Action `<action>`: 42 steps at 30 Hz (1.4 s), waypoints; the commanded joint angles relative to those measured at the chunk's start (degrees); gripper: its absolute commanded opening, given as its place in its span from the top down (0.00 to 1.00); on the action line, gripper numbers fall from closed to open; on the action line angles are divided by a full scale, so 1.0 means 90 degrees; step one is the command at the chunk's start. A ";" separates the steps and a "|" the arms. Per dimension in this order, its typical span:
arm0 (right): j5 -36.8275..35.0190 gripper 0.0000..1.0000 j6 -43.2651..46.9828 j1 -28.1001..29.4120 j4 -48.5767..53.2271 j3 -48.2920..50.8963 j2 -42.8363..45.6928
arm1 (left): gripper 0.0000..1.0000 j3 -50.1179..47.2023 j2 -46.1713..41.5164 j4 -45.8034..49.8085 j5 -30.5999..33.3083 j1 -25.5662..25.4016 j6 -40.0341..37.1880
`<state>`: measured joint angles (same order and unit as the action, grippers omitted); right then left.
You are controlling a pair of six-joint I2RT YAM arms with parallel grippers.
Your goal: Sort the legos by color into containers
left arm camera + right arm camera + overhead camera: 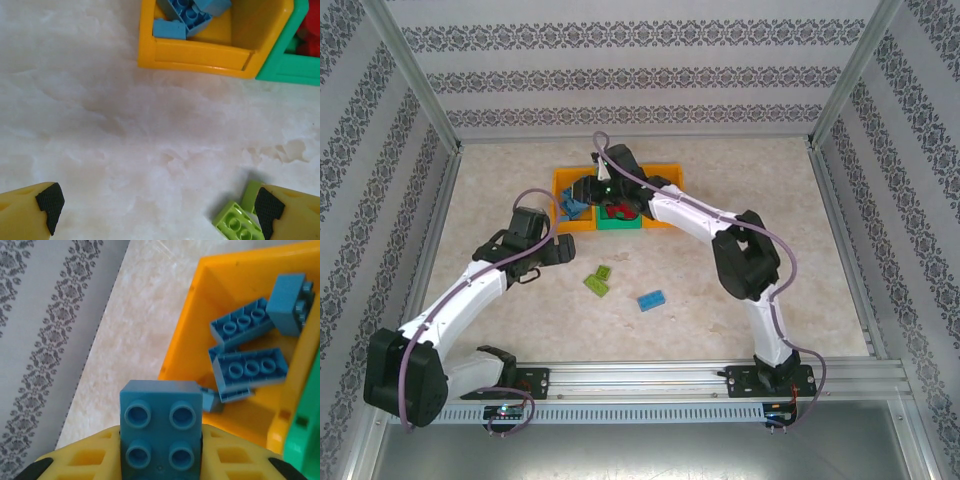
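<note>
Right gripper: clamped on a blue brick, a square four-stud piece held studs-up between the yellow fingers.
Where it is: up at the far side of the tabletop. In the top view the right gripper is over the row of bins, about where the left orange bin meets the green bin.
Left orange bin, right wrist view: the orange bin sits open just beyond the held brick. There are blue bricks loose inside, several long ones lying at angles, with one blockier piece toward the far corner.
Green bin: the middle one of the row, touching the orange bin on its side. A sliver of it shows at the right wrist view's edge. Red bricks are inside.
Right orange bin: at the far end of the row and partly hidden by the right arm, so I cannot tell what it holds.
Left gripper: spread wide, nothing between the fingers, hanging above bare tabletop a little short of the bins.
Left wrist view: the orange bin's near wall is ahead, with blue bricks inside it. The green bin is beside it, and red bricks peek in at the edge.
Light green bricks: two of them out on the tabletop, touching or nearly so, just beside the left gripper's right-hand finger.
Lone blue brick: flat on the tabletop, near the green pair and on the right arm's side of them.
</note>
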<state>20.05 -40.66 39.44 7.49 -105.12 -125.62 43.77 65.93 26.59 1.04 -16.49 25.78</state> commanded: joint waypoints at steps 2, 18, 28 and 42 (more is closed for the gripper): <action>0.0137 0.72 -0.0296 -0.0129 0.0183 -0.0819 -0.0622 | 0.00 -0.0249 -0.0302 0.0050 -0.0261 -0.0108 -0.0038; 0.0371 0.36 -0.0854 -0.0312 0.0086 -0.1506 -0.1282 | 0.00 -0.0787 -0.0062 -0.0531 0.0165 -0.1987 -0.0141; 0.0680 0.24 -0.0441 -0.0354 0.0008 -0.0473 -0.0055 | 0.00 -0.0702 0.0652 -0.0686 0.0383 -0.2596 -0.1117; 0.0568 0.20 0.0010 -0.1522 -0.0167 0.2676 0.2256 | 0.00 -0.0209 0.1737 -0.0692 0.0050 -0.2649 -0.1445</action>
<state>25.52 -42.92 27.55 6.50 -84.93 -109.16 40.29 80.97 21.54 1.93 -39.62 14.70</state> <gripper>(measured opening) 0.794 0.997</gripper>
